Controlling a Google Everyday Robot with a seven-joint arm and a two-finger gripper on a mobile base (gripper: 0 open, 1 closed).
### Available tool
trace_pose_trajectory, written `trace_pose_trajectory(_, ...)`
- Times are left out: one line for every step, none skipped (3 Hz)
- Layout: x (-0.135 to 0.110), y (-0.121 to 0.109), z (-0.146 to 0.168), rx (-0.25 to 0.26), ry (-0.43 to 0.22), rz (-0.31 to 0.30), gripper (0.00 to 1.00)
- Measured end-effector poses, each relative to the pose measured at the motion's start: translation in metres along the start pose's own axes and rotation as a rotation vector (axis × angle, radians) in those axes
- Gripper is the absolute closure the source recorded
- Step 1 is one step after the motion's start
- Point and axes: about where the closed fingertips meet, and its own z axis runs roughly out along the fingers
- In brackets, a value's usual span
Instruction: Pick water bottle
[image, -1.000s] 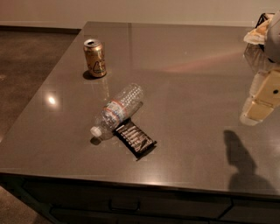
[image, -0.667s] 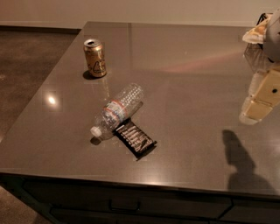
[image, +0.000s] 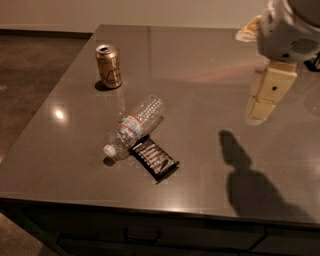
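The water bottle (image: 134, 127) lies on its side on the dark grey table (image: 200, 65), left of the middle. It is clear ribbed plastic with a red, white and blue label band, and its white cap (image: 108, 150) points toward the front left. My gripper (image: 266, 95) hangs above the table at the right, pointing down, well to the right of the bottle and apart from it. It holds nothing that I can see.
A gold soda can (image: 109, 66) stands upright behind the bottle at the left. A flat black snack wrapper (image: 154, 158) lies against the bottle's front side. The arm's shadow (image: 250, 185) falls on the table's front right. The table's front edge is close below.
My gripper and arm have moved left and a little up, closer to the middle of the table. The bottle, can and wrapper have not moved.
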Motion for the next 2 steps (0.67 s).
trace_pose_trajectory(-0.023,-0.015,0.033,-0.041,-0.007,-0.11,0.0)
trace_pose_trajectory(-0.048,-0.021,0.071,-0.089,-0.01,-0.21,0.0)
